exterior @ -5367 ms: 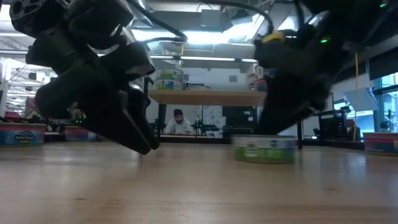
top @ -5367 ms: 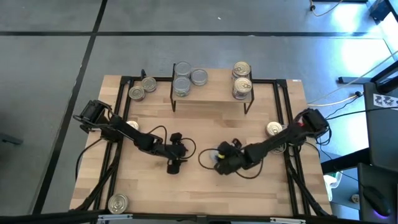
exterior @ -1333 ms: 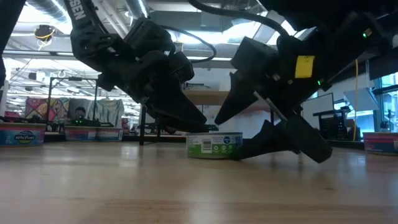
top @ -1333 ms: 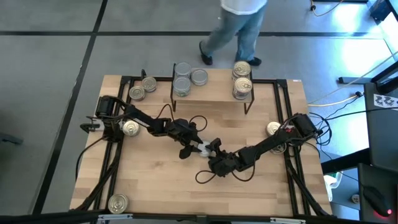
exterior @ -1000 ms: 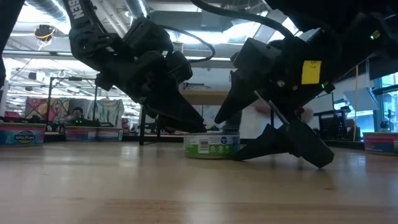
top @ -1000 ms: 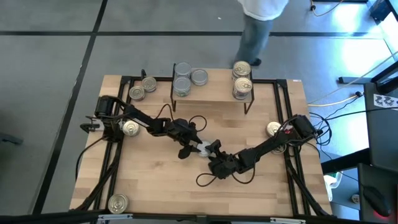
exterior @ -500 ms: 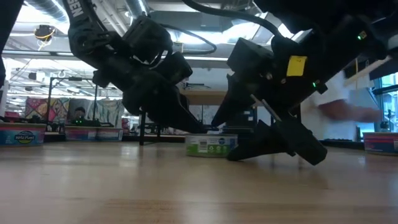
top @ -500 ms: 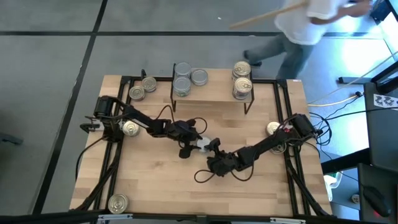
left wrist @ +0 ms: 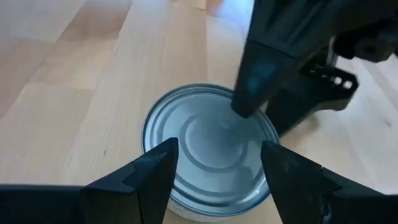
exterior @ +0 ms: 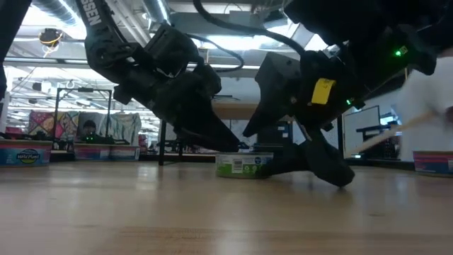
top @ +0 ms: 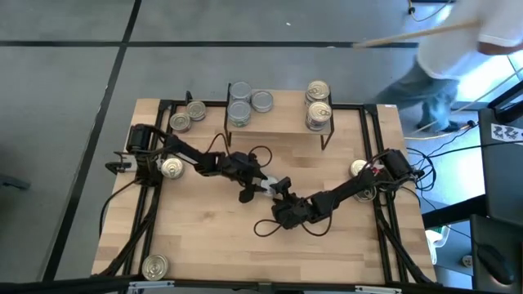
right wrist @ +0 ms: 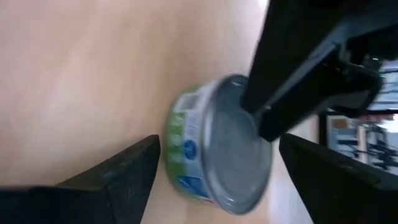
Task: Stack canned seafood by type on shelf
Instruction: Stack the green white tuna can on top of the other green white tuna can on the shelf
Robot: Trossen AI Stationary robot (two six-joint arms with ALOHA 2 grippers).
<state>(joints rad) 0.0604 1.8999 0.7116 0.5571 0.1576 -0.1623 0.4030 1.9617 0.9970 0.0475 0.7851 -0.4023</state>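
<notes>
At frame centre, a silver can on the tabletop is met at its near edge by the spread left pincer; the right pincer, also spread, is met beside it.

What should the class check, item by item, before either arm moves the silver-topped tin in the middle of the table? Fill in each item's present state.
1. Silver-topped, green-labelled round metal tin upright on the large wooden table: ok.
2. Left hand open, fingertips at the near edge of the tin: ok.
3. Right hand open beside the same tin: ok.
4. Only one hand at the tin: not ok, both crowd it.
5. Firm grip on the tin: not ok.
6. Free spot on the small light-wood shelf with black metal legs, between its silver and gold stacks: ok.
</notes>
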